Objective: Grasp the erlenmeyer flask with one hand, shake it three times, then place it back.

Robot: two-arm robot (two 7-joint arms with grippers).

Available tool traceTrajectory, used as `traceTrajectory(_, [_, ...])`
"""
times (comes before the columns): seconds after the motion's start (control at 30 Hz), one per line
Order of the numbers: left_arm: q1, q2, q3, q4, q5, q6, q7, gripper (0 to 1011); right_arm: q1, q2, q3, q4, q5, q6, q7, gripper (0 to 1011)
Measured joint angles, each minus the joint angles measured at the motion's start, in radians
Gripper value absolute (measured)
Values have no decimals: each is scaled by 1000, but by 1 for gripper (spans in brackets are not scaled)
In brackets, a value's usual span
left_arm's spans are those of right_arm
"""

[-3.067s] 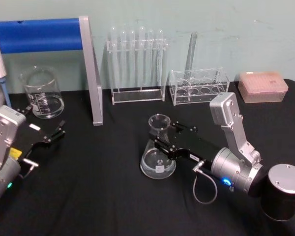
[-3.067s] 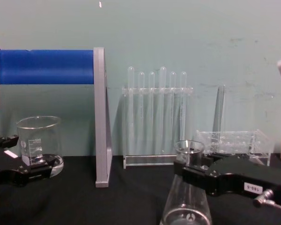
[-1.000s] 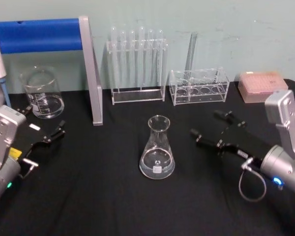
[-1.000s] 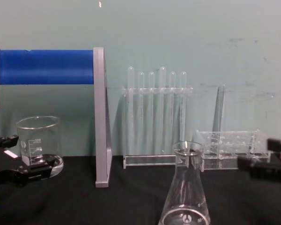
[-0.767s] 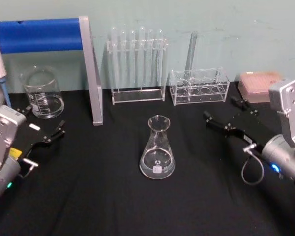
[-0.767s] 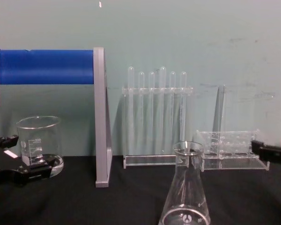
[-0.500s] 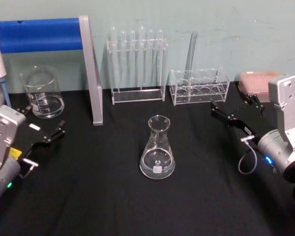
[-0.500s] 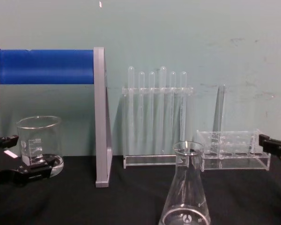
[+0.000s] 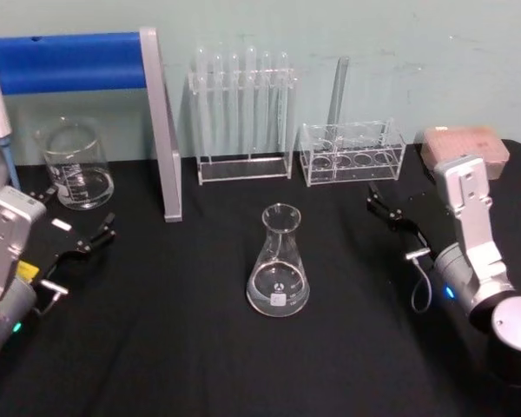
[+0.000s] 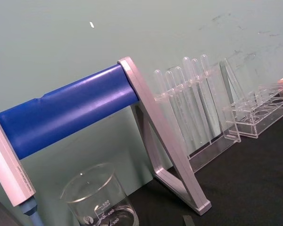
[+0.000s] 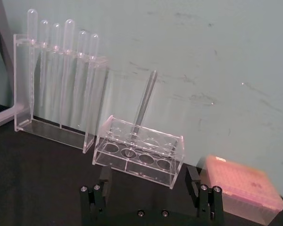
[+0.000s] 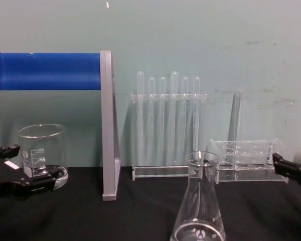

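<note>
The erlenmeyer flask [image 9: 279,265] stands upright on the black table, near the middle, with nothing touching it; in the chest view the erlenmeyer flask [image 12: 199,201] rises at the bottom centre. My right gripper [image 9: 410,201] is open and empty, well to the flask's right, its black fingers pointing toward the small clear rack. In the right wrist view the right gripper [image 11: 148,182] has its two fingers spread wide with nothing between them. My left gripper [image 9: 78,213] rests open and empty at the table's left, beside the beaker.
A glass beaker [image 9: 74,165] stands back left, by a blue-barred grey stand [image 9: 161,130]. Behind the flask is a rack of test tubes [image 9: 243,113]. A small clear rack [image 9: 352,152] holds one tube, and a pink tip box [image 9: 464,143] lies far right.
My right gripper, earlier round the flask's neck, has let go, pulled away to the right and swung toward the back racks. The flask stays standing in place. The left arm has not moved.
</note>
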State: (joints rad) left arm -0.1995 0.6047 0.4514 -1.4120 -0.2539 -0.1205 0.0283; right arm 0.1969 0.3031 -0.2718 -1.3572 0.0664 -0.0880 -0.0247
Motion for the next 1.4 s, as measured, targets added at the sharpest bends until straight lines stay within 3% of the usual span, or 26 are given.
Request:
traceTrajectory(0.2, [0,0,0,0,0,0,0,1001,0,-2,-8,9,-48,-16,-14,1000])
traceTrajectory(1.4, [0,0,0,0,0,0,0,1001,-1,1,-7,5,-35,-12,-8,1000])
